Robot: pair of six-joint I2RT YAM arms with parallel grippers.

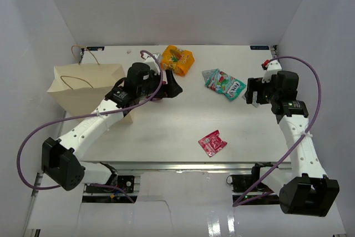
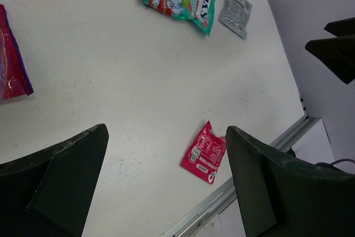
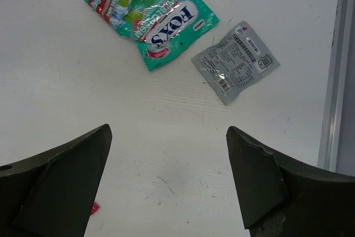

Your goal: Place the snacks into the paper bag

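Right wrist view: right fingers (image 3: 91,151) spread wide, empty, above surface (image 3: 166,115). Teal-green Fox's packet (image 3: 150,18) at 11 o'clock, long axis 10-to-4. Silver-grey packet (image 3: 236,62) at 1 o'clock. Right arm nearer both. Left fingers (image 2: 83,159) wide, empty; paper bag (image 1: 83,84) at their 9 o'clock.

paper bag (image 1: 83,84) matt beige kraft paper, teal-green packet (image 3: 150,12) glossy crinkled plastic film, silver-grey packet (image 3: 236,62) shiny foil-like, red-pink packet (image 2: 204,152) glossy film, table top (image 3: 166,126) matt white, faintly scuffed, edge rail (image 3: 331,81) dull grey metal
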